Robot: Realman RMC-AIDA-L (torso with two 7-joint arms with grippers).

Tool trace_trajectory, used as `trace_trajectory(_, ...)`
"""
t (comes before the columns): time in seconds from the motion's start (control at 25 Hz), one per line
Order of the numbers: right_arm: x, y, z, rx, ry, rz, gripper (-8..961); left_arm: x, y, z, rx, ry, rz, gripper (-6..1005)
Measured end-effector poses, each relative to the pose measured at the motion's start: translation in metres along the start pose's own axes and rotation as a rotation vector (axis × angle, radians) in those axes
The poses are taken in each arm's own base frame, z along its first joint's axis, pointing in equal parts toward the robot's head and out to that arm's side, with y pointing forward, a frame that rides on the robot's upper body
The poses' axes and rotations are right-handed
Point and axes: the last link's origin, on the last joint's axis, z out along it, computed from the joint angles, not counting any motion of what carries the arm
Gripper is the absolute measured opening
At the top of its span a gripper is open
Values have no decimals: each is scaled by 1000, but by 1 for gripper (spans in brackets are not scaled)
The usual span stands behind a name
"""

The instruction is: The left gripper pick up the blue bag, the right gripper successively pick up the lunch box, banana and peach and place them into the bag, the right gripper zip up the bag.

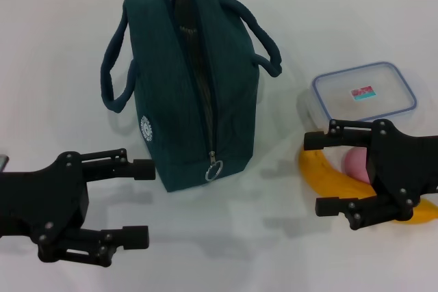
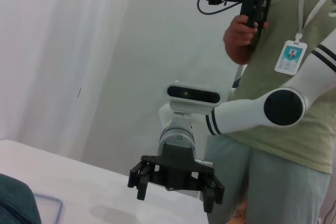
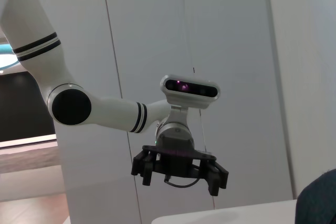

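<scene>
Teal blue bag (image 1: 185, 94) upright, zipper line running front-to-back.

The left tool (image 1: 140, 203) hovers low at the near left of the head view, its two black fingers spread wide and pointing inward. The right tool (image 1: 318, 172) hovers at the near right, fingers likewise spread apart, pointing toward the left arm's side.

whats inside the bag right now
The bag stands upright with its zipper open, but only a dark slit shows. Its inside is hidden. The box, banana and peach lie outside, on the table.
</scene>
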Motion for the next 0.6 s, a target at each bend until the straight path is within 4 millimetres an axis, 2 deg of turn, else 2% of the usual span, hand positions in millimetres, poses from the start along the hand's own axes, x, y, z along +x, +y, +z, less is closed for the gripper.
trace_trajectory(0.6, -1, -1, 0, 7, -9, -3, 836, 1, -1, 1, -1, 1, 8, 860)
